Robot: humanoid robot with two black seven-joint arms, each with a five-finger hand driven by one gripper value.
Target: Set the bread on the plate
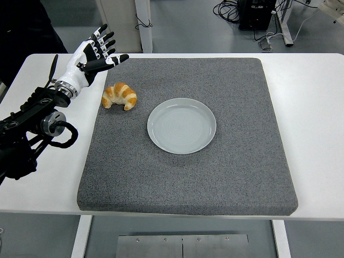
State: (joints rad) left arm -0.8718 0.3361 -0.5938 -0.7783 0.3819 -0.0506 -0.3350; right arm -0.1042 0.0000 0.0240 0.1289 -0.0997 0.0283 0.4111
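— Where is the bread?
— The bread [120, 96] lies on the gray mat [231, 177], at its far left, just left of the plate [181, 126] and apart from it.
— And the hand?
— The left hand [91, 57] hovers beyond the bread, all 5 fingers spread, holding nothing.

Left black arm reaches in over the tabletop's left edge toward the far-left corner; its white left hand [88, 58] is raised, fingers [107, 40] spread and empty.
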